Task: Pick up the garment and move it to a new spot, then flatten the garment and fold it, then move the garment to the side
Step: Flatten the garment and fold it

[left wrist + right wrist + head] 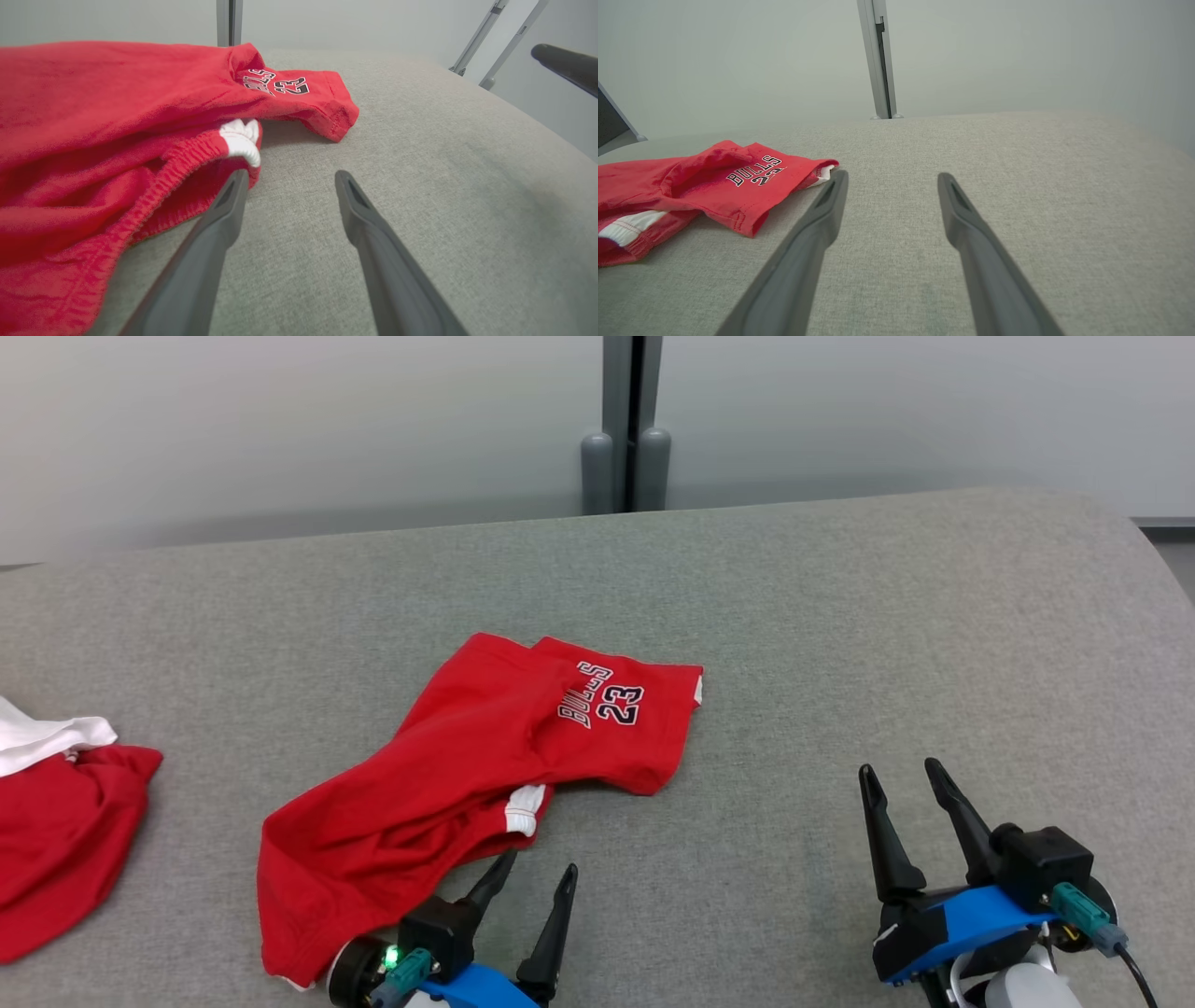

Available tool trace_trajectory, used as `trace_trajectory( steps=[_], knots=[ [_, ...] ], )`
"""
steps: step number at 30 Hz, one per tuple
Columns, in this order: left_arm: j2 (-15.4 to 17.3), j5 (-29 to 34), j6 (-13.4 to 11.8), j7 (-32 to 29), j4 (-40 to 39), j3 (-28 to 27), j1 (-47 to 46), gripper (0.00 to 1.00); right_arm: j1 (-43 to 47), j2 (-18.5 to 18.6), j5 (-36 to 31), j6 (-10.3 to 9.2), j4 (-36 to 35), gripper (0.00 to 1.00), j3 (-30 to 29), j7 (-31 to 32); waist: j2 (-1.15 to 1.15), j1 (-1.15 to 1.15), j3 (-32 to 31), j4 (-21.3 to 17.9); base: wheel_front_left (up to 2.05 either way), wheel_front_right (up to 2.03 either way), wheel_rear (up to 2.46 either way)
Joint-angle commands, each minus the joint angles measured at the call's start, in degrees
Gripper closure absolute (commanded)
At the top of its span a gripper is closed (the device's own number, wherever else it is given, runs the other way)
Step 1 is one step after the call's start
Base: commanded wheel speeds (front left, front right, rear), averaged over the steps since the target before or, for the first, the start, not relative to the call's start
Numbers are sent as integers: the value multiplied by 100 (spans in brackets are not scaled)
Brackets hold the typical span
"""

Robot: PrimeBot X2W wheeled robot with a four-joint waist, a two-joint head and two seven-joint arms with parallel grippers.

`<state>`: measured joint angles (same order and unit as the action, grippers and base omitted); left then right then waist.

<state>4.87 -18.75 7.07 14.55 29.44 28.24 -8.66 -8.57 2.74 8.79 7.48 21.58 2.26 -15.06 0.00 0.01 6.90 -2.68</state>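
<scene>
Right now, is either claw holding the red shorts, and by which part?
Nothing is held. The left claw is open and empty beside the waistband of the red shorts; the right claw is open over the grey surface.

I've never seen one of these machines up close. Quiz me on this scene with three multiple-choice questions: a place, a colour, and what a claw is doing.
1. Where do the shorts lie relative to the right gripper?
A) to its left
B) to its right
C) between its fingers

2. What colour is the shorts' main fabric?
A) blue
B) red
C) green

3. How is the left gripper?
A) shut on the shorts
B) shut on nothing
C) open, gripping nothing

Answers:
1 A: the shorts lie on the robot's left of it.
2 B: red cloth, white trim.
3 C: its fingers stand apart, with grey surface between them.
</scene>
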Motion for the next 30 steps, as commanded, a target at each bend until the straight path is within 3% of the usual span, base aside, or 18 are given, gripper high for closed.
trace_trajectory(
  steps=[1,11,22,24,25,30],
  knots=[
    [-34,-79,23,26,160,47,-109,0,-78,28,41,3,-22,0,16,-18,0,-1,44,-80,0,0,0],
    [-14,-286,39,65,742,-156,-521,0,-172,30,28,3,-40,0,-10,-18,0,-1,169,-332,0,0,0],
    [-54,-301,-16,71,964,-742,-1075,0,-205,29,34,3,-36,0,23,-18,0,-1,238,-541,0,0,0],
    [-73,-335,-6,71,976,-845,-1110,72,-197,29,31,3,-44,0,10,-18,0,-1,239,-551,0,0,0],
    [-77,-316,-2,71,997,-854,-1111,96,-187,29,25,3,-48,0,1,-18,0,-1,238,-549,0,0,0],
    [-113,-235,30,72,975,-819,-962,100,-81,28,-3,3,-44,0,-58,-18,0,-1,180,-441,0,0,0]
  ],
)
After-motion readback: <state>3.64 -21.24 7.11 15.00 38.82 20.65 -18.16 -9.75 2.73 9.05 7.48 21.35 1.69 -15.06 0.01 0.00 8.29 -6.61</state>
